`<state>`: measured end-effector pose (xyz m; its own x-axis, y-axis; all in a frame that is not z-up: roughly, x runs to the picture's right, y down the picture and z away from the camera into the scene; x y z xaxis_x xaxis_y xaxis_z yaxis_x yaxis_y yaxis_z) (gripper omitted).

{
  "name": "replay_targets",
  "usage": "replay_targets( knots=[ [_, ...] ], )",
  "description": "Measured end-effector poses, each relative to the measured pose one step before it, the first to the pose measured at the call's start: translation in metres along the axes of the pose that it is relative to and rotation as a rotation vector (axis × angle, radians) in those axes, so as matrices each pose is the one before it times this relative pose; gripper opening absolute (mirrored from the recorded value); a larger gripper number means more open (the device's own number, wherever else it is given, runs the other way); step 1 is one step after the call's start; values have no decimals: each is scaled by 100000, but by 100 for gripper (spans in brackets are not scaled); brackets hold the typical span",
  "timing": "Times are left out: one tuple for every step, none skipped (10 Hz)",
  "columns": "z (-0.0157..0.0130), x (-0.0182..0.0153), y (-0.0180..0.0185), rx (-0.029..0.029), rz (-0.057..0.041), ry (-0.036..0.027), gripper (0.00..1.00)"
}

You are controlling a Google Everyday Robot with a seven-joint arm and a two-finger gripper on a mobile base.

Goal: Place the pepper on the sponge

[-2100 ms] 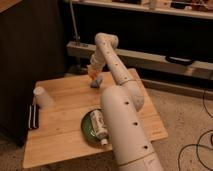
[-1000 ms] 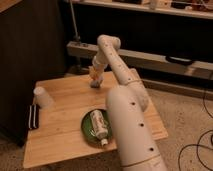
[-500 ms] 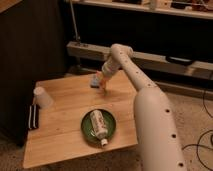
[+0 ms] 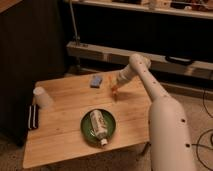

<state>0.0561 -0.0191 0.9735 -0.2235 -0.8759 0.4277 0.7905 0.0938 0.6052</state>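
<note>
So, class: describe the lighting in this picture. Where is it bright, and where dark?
Camera view: the wooden table is evenly, warmly lit, and the background behind it is dark. Camera view: the white arm is brightest, its gripper hanging right of the sponge, the pepper at its tip.

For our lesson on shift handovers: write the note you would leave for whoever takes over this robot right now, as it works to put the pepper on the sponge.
The pincer hangs over the table, just right of the sponge in the picture.
The pepper is at its tip; whether it is gripped cannot be told.
The sponge lies bare near the far edge.
Done: pepper close to sponge.
Left: shift it over the sponge and set it on top.
</note>
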Motion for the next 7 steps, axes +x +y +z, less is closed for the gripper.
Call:
replay_targets(
  knots=[
    [50,126,51,375,138,249,0],
    [-88,-86,113,-60,135,-95,0],
    [-75,-43,145,-145,160,81,0],
    [90,57,-130,31,-184,-97,0],
    [48,15,-44,13,-62,-48,0],
    [-34,73,32,-43,73,182,0],
    [-59,433,-224,-278,-602,1028,0]
  ],
)
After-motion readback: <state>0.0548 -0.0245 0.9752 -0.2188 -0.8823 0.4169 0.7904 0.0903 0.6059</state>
